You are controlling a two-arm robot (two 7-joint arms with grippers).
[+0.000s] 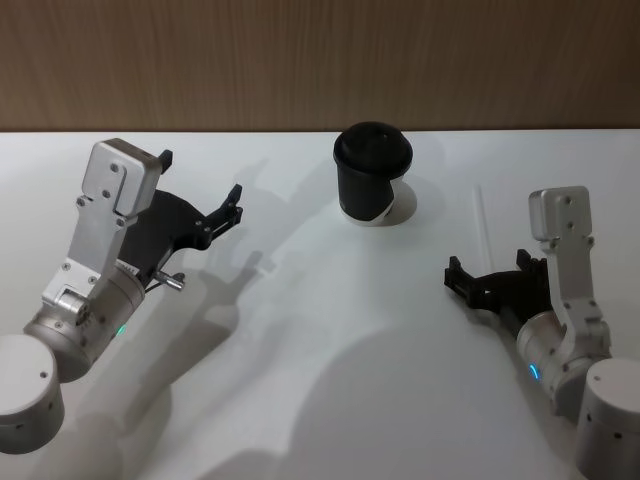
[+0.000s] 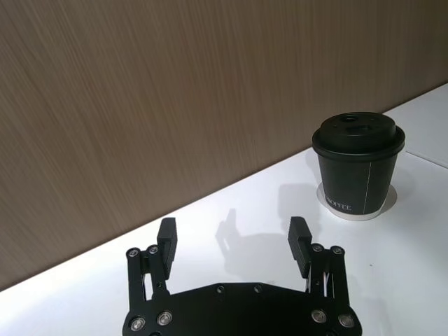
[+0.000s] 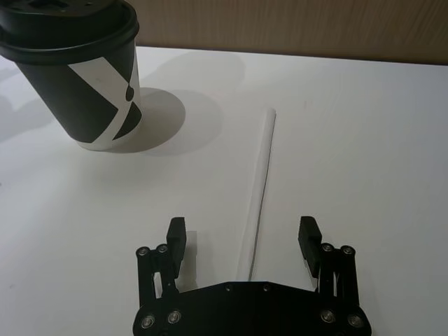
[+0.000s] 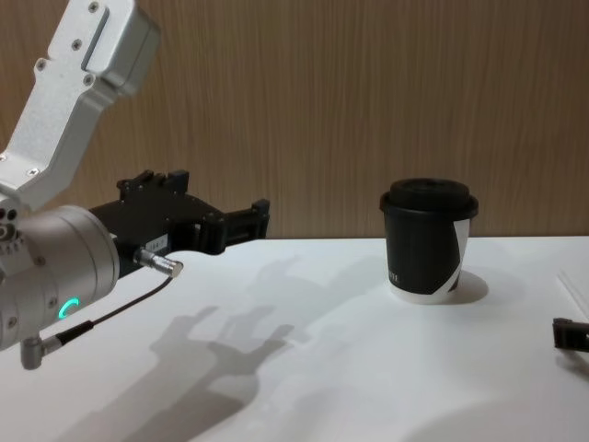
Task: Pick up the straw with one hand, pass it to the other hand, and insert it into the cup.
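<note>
Lower right in the head view, the right gripper (image 1: 487,270) hangs spread astride the near end of the straw (image 1: 483,222), which lies flat on the table (image 1: 300,340). At left, the left gripper (image 1: 200,180) is spread and empty. The cup (image 1: 372,175) stands upright at top centre.

Smooth white tabletop (image 1: 330,420) across the foreground, bounded at twelve o'clock by a brown wood-grain wall panel (image 1: 300,60) — soft grey shadows lie on the evenly lit surface.

The left claw (image 2: 233,234) spreads wide, the cup (image 2: 357,164) upright well beyond.
</note>
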